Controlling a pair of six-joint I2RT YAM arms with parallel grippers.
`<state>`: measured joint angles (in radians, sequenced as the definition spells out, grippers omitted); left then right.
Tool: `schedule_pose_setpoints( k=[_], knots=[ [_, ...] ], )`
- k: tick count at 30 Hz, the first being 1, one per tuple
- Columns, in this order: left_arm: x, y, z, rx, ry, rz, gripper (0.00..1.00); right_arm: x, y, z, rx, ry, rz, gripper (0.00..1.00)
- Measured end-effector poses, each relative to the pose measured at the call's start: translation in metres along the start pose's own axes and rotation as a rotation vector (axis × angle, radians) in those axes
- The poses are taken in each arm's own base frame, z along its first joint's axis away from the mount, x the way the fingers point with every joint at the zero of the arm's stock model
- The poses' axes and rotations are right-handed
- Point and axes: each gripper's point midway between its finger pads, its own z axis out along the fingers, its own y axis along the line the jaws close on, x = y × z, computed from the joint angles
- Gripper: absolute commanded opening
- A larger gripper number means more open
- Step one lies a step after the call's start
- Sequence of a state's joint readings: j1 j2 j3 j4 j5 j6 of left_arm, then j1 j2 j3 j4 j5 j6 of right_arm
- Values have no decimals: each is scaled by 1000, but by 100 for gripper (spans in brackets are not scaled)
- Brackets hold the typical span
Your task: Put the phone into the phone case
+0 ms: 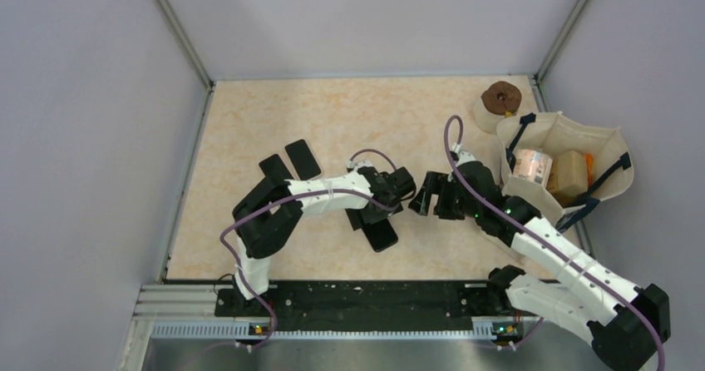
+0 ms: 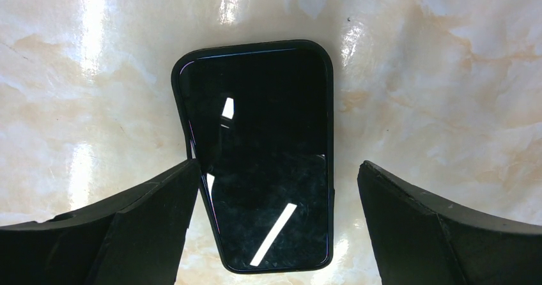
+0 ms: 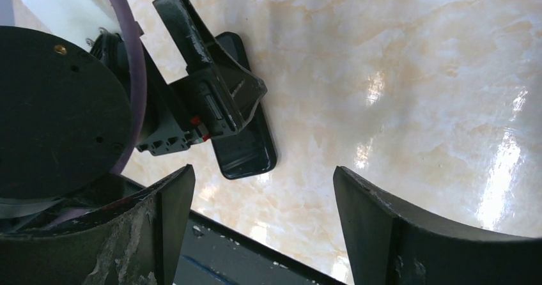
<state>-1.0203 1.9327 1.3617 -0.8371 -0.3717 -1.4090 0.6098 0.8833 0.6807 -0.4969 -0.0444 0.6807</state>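
Two dark flat slabs [image 1: 274, 170] [image 1: 303, 159] lie side by side at the left of the table [image 1: 249, 121], well apart from the work; we cannot tell whether they are spare phones or cases. Toward the middle, the left claw [image 2: 276, 165] hangs over the phone [image 2: 262, 106] with its fingers spread wide, one on each side of the near end, clamped on nothing. The phone lies flat on the table inside the case [image 2: 176, 84], whose rim wraps its far end and right side. Along the left edge a thin line splits away from the rim, so we judge that side may not be fully seated. Just to the right, the right claw [image 1: 426, 195] is spread apart over bare table, holding nothing. Further right stand a bag [image 1: 611, 150] and a roll [image 1: 501, 98]. We judge the task nearly done: perhaps one press along that left edge is left.
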Motion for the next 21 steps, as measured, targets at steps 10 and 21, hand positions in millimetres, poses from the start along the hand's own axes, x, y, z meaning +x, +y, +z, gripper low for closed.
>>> schedule_pose_setpoints(
  k=[10,21],
  knots=[
    [5,11,5,-10,8,-12,99,6,-3,0,4,17,1,80],
    [9,15,3,-6,27,-16,96,18,-11,5,15,43,7,80]
  ],
)
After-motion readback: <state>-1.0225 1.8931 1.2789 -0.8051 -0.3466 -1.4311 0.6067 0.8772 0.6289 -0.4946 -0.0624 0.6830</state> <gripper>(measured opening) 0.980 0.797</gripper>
